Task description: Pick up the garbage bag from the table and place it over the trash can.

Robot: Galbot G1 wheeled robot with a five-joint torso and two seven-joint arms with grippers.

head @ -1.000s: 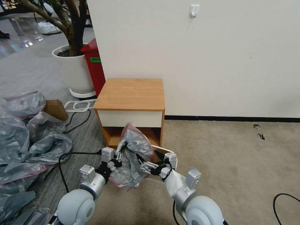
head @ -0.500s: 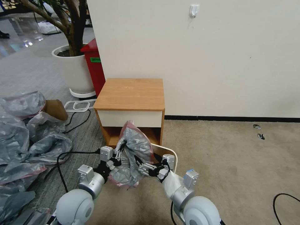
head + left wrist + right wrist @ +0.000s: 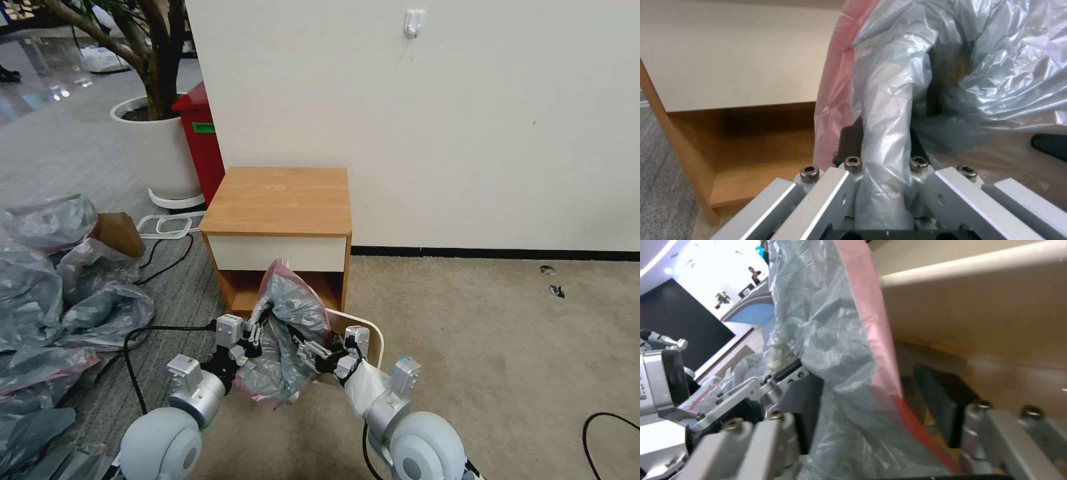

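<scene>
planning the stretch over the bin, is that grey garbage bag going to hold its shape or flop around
Probably floppy: the garbage bag hangs crumpled and folded between the left gripper and right gripper. Likely very light, since the thin translucent film bunches up where it passes through the left gripper. It may slip, as the film looks smooth and glossy.

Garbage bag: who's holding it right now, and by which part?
Only the left gripper. The left gripper is shut on a bunched grey fold of the garbage bag; the right gripper is still closing around its pink-banded rim on the opposite side.
</scene>
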